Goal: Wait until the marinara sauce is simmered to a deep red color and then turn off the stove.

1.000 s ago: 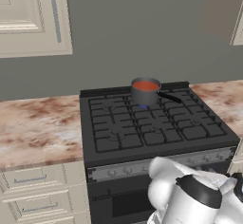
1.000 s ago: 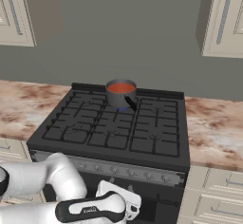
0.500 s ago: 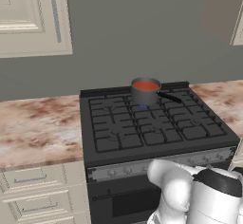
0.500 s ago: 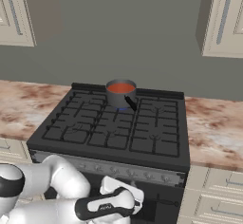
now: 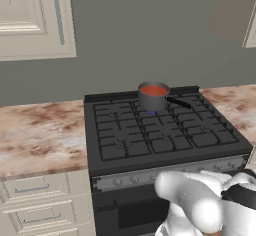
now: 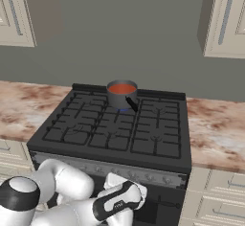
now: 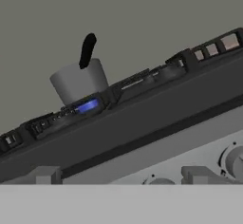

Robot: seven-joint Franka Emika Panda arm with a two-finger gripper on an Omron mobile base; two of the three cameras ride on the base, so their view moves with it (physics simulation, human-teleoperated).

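The marinara sauce (image 5: 153, 90) is an orange-red disc in a small grey saucepan (image 5: 152, 100) on the back middle burner of the black stove (image 5: 165, 135). The pan's black handle (image 5: 178, 102) points right. From the right base view the sauce (image 6: 122, 89) looks the same colour. In the hand view a blue flame (image 7: 88, 107) burns under the saucepan (image 7: 78, 81). My gripper (image 7: 122, 178) is open with nothing between its fingertips (image 7: 45, 175), low in front of the stove's grey knob panel (image 7: 190, 144). One knob (image 7: 235, 160) sits at the right edge.
Marbled counters flank the stove on the left (image 5: 40, 135) and right (image 6: 215, 129). Beige drawers (image 5: 37, 190) sit below, and upper cabinets (image 6: 225, 19) hang on both sides. My white arm (image 6: 72, 191) folds low in front of the oven door.
My arm has folded lower and the hand has moved closer to the stove's front panel. The saucepan and sauce look the same.
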